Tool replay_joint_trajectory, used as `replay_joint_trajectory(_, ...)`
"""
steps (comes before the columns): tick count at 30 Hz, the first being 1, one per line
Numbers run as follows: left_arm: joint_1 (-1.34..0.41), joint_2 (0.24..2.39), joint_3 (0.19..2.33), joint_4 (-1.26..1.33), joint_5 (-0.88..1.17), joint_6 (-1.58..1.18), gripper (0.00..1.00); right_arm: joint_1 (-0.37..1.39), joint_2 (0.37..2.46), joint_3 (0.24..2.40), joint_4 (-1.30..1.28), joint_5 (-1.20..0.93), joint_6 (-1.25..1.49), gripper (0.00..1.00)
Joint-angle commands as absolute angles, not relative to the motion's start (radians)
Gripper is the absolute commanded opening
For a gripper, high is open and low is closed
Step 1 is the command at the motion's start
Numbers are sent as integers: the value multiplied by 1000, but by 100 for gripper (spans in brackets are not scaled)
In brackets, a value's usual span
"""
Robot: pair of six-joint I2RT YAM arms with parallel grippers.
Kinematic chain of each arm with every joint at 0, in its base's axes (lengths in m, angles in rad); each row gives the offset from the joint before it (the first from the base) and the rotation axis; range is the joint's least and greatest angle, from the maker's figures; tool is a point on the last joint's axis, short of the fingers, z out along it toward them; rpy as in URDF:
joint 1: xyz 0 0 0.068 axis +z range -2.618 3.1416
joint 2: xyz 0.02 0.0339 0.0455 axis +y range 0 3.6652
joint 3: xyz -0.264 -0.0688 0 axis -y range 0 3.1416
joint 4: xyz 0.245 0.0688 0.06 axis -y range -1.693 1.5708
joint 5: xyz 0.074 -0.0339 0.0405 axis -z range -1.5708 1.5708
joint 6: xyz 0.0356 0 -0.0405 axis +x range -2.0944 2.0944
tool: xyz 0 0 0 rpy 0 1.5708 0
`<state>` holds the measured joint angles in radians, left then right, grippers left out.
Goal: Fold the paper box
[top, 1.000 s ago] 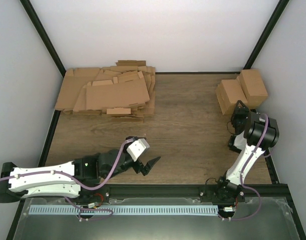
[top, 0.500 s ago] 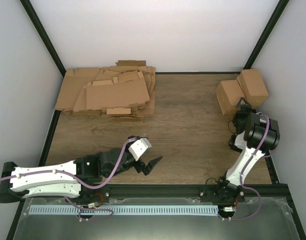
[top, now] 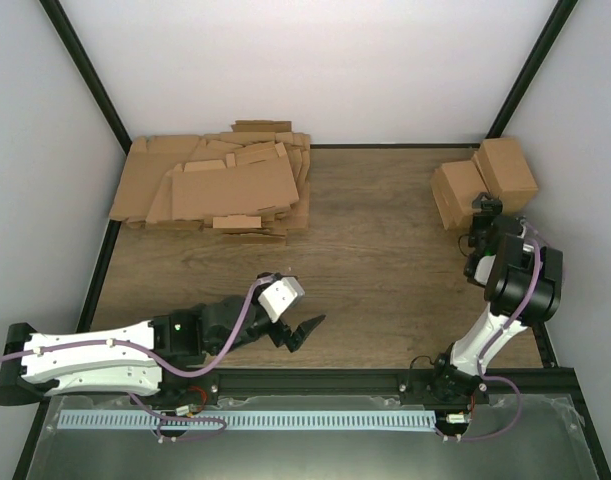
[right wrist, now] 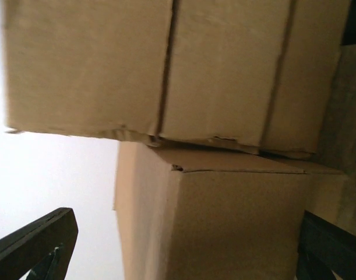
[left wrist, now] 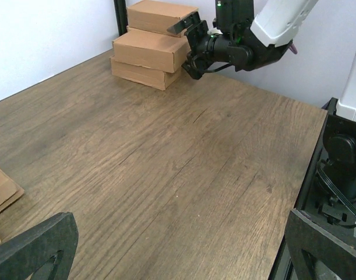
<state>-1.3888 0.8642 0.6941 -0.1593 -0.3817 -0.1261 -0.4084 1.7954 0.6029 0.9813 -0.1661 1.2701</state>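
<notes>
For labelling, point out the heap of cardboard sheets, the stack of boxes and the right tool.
heap of cardboard sheets [top: 225, 190], top view, top sheet's middle
stack of boxes [top: 461, 188], top view, lower box's top
right tool [left wrist: 187, 49], left wrist view, between its fingertips

Wooden table [top: 385, 260]: cardboard heap [top: 220, 190], stacked boxes [top: 480, 185]

stacked boxes [right wrist: 224, 76] just ahead of right gripper [right wrist: 183, 251]: blurred, cropped at top and bottom edges | heap of sheets [left wrist: 0, 189] beside left gripper [left wrist: 178, 251]: only a corner in frame | both grippers' fingers [right wrist: 43, 233]: cut off below
</notes>
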Motion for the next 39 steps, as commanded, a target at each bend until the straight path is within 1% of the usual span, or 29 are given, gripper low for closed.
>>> replay_joint_trajectory(1,-1384,867,721,-163,-370,-142,100,-397,1758,654,789,-119,1206,100)
replay_joint_trajectory(8,-1385,861,726,-178,-362,-141,100,-372,1719,662,691,-71,1148,100)
replay_joint_trajectory(12,-1385,859,730,-187,-369,-137,100,-353,1701,703,581,-42,1124,100)
replay_joint_trajectory(22,-1385,873,735,-184,-361,-135,100,-315,1601,698,478,11,1041,100)
replay_joint_trajectory(25,-1384,874,731,-179,-359,-135,100,-315,1577,707,442,11,1028,95)
replay_joint_trajectory(28,-1385,877,727,-171,-355,-136,100,-315,1584,730,410,7,1038,83)
replay_joint_trajectory(30,-1385,880,728,-171,-352,-137,100,-314,1611,768,369,-2,1045,78)
replay_joint_trajectory(39,-1385,860,709,-175,-356,-142,100,-315,1673,805,415,-41,1080,62)
